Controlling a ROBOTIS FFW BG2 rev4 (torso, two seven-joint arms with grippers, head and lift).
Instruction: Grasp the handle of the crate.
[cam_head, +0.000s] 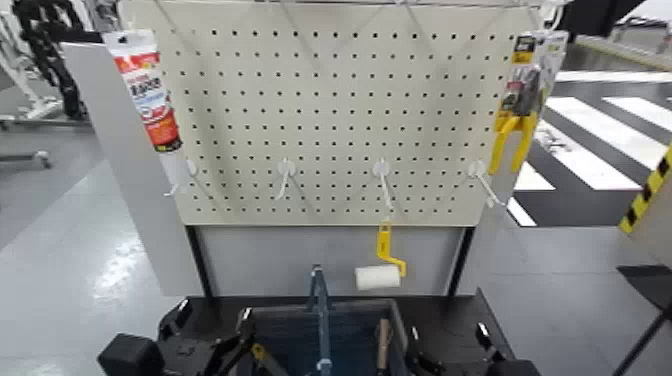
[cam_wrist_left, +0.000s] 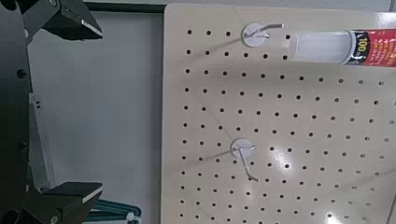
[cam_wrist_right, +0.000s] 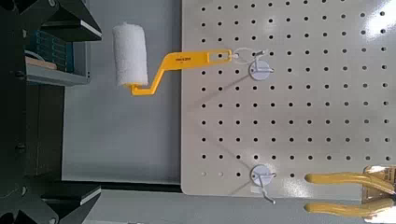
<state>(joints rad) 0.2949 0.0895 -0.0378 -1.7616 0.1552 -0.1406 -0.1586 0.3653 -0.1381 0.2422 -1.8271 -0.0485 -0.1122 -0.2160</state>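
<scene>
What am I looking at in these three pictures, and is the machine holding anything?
You are seeing a two-armed robot through its own cameras. The wide picture comes from its head, looking down at a white pegboard. On the pegboard hang a tube of sealant, yellow-handled pliers and a yellow paint roller. Just below sits the dark crate with its slim blue-grey handle running across the middle.

The other two pictures come from cameras on the wrists. In one, the left gripper faces the pegboard and the sealant tube; in the other, the right gripper faces the roller and the pliers. Both pairs of jaws stand wide open with nothing between them, so nothing is held and the handle is not yet grasped.
</scene>
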